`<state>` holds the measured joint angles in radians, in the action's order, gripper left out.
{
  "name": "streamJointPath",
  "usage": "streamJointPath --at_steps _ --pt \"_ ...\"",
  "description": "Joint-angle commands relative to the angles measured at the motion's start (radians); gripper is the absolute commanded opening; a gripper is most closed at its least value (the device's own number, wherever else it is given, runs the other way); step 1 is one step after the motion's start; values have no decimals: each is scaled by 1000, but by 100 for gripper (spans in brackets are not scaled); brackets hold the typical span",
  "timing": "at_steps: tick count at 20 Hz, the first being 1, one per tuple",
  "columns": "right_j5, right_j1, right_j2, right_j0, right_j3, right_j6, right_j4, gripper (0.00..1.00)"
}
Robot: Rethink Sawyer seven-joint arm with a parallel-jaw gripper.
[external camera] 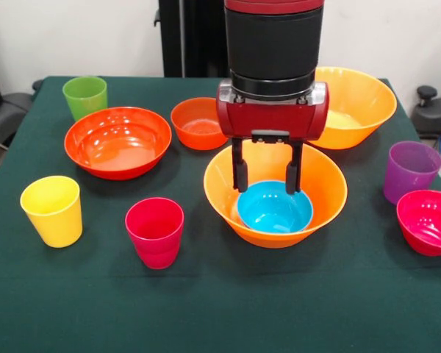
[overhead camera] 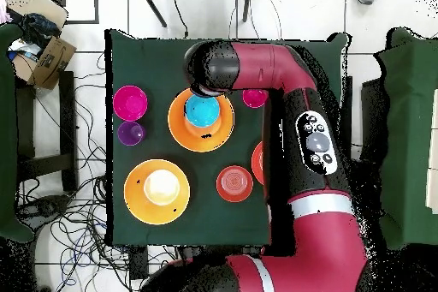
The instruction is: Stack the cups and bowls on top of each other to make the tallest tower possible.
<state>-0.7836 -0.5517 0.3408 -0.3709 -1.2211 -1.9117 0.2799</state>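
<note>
My claw (external camera: 266,175) hangs open and empty over the blue bowl (external camera: 275,208), nested in one orange bowl (external camera: 275,193). I count six bowls and four cups. Overhead, my arm (overhead camera: 295,92) hides several of them.

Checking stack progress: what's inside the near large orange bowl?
The blue bowl sits inside the large orange bowl, with the open gripper hanging well above it. The blue bowl looks empty; the orange bowl's floor beneath it is covered.
</note>
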Motion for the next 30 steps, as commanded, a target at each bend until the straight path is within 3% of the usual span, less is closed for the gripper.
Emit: streamJointPath --at_steps 1,11,19,30 --pt "34 73 39 -21 52 144 79 100" --pt "37 84 23 -39 68 169 122 100" --pt "-21 116 2 -41 123 198 176 100" --pt "-10 145 -6 -46 151 173 229 100"
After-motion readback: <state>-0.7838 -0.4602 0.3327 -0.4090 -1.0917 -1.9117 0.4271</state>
